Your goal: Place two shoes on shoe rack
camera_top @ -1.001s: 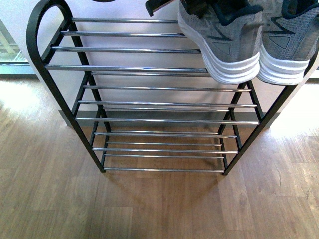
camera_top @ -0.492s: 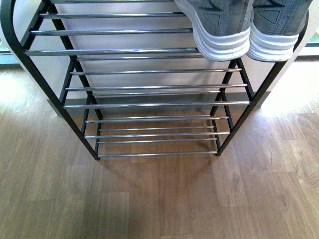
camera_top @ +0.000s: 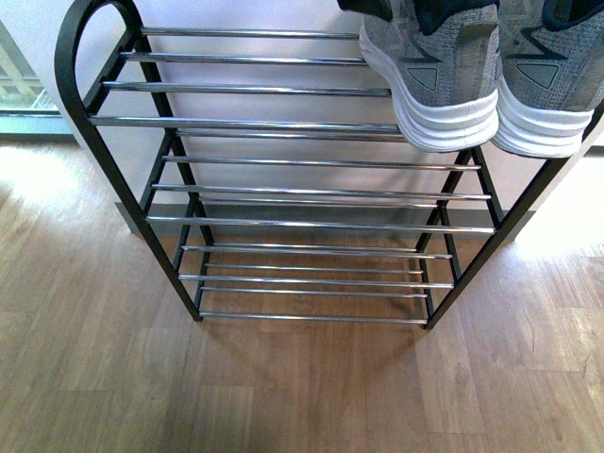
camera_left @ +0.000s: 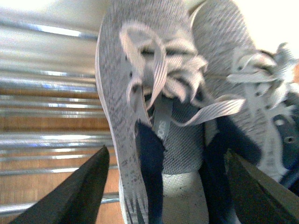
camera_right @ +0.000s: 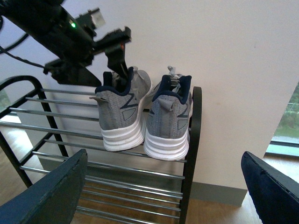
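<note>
The pair of grey knit lace-up sneakers with white soles [camera_top: 444,85] stands side by side at the right end of the top shelf of the tall black-framed shoe rack with chrome bars [camera_top: 283,121], heels jutting over the front bar. The left claw [camera_left: 167,150] hovers at the left-hand sneaker's collar, fingers spread wide and gripping nothing. The right claw [camera_right: 164,153] hangs away from the rack, fingers wide apart and empty. Beneath the rack lies a pale wooden floor [camera_top: 283,396]; behind it stands a white wall [camera_right: 224,56].
</note>
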